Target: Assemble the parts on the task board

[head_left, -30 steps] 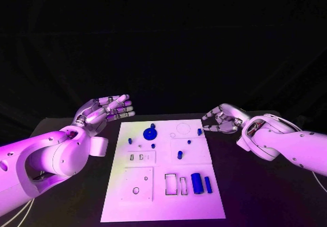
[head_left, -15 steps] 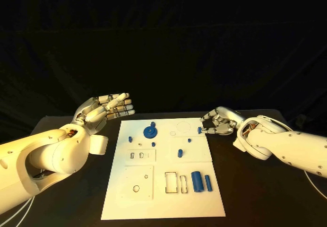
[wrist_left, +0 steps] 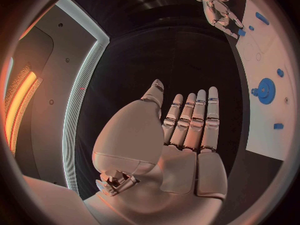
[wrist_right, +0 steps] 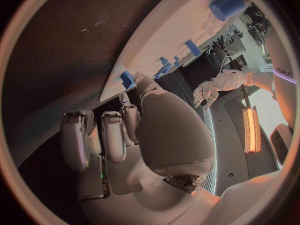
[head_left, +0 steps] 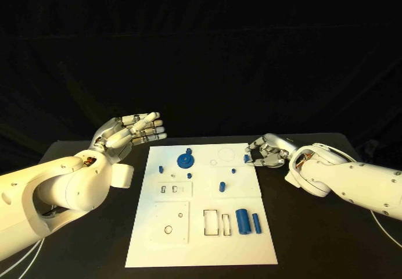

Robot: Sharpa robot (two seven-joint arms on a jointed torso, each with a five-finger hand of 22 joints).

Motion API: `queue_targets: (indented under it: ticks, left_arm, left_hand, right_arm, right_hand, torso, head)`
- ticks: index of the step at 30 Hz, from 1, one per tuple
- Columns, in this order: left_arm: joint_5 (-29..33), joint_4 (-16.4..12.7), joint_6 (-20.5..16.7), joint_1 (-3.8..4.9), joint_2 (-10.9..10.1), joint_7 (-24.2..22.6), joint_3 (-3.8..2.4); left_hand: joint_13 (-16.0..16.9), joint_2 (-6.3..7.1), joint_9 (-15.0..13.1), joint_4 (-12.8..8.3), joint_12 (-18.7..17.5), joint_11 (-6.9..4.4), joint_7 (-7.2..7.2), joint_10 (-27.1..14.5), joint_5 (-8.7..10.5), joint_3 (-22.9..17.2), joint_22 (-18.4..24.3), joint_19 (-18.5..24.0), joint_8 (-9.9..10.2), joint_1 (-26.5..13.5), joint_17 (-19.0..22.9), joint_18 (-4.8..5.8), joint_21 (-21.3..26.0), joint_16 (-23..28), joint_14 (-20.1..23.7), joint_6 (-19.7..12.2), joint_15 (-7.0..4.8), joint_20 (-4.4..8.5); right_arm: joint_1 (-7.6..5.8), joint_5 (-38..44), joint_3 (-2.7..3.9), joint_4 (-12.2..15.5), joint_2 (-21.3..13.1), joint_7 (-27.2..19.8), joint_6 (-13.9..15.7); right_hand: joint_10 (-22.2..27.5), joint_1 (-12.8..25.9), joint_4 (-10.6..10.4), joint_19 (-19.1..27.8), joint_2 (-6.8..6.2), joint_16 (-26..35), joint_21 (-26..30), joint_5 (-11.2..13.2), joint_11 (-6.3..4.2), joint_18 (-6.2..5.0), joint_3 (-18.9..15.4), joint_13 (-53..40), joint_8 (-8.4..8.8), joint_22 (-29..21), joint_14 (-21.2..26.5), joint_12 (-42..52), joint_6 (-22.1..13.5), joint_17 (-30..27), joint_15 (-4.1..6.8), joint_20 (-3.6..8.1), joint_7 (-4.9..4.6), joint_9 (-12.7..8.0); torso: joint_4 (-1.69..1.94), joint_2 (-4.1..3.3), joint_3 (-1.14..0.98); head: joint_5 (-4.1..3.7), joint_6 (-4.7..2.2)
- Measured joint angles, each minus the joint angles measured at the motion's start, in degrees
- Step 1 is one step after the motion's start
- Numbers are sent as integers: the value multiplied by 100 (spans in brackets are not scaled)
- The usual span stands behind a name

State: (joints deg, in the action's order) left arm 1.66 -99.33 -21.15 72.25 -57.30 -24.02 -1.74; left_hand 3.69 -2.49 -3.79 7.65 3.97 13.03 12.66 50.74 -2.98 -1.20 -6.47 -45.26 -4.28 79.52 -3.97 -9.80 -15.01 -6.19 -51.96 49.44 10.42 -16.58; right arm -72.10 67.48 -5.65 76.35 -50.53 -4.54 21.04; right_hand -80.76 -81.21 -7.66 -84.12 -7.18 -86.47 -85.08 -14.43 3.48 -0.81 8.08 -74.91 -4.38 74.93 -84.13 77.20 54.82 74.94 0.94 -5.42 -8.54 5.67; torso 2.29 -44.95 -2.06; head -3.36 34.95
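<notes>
The white task board lies mid-table, also seen as board and board. On it are a blue gear, small blue pegs, a thick blue cylinder and a thin blue bar. A small blue piece stands at the far right edge. My right hand is curled beside it, fingertips touching the piece; a real grip is unclear. My left hand hovers raised off the far left corner, palm bare, fingers straight.
Rectangular slots and a round hole sit in the board's near half. The black table surrounds the board. My left forearm lies along the board's left side, my right forearm along its right.
My right hand has dipped a little at the board's far right edge, beside the small blue piece. The left hand has stayed in place.
</notes>
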Motion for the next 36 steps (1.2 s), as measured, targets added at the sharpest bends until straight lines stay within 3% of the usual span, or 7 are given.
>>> queue_targets:
  ticks: [12,24,31,36]
  left_arm:
    - [1,-2,1,0,0,2,0]
    - [2,-5,1,0,-3,6,0]
    - [2,-5,1,0,-6,8,0]
    - [3,-5,1,0,-7,10,0]
  left_hand:
    - [0,0,1,0,0,0,0,0,0,0,0,0,0,0,0,0,0,0,0,0,0,0]
    - [0,0,1,-16,0,0,0,0,0,16,4,0,0,0,0,0,0,0,0,0,0,0]
    - [0,0,1,-16,0,0,0,0,0,16,4,0,0,0,0,0,0,0,0,0,0,0]
    - [0,0,2,-16,0,0,0,0,0,16,4,0,0,0,0,0,0,0,0,0,0,0]
  right_arm:
    - [25,47,0,-70,105,19,-42]
    - [41,75,2,-156,178,37,-56]
    - [45,82,2,-181,185,50,-54]
    - [45,82,2,-188,194,52,-41]
  right_hand:
    - [-22,-14,43,0,92,-22,-24,-20,-21,0,68,-2,-135,-1,0,86,335,-1,0,0,32,65]
    - [-63,-28,51,0,123,-46,-45,-21,-21,0,108,-7,-158,-2,0,117,394,-1,-1,0,49,71]
    - [-116,-55,64,0,268,-45,-110,-20,-74,0,212,-7,-269,-2,0,150,608,-2,-1,0,105,103]
    - [-166,-68,97,18,360,-67,-121,24,-125,-1,324,-17,-353,-3,22,156,753,-2,65,50,187,121]
  torso:
    - [-3,0,-7]
    - [-1,-1,-8]
    - [-1,0,-9]
    - [-2,0,-10]
  head:
    - [1,20]
    - [3,38]
    - [12,45]
    - [15,46]
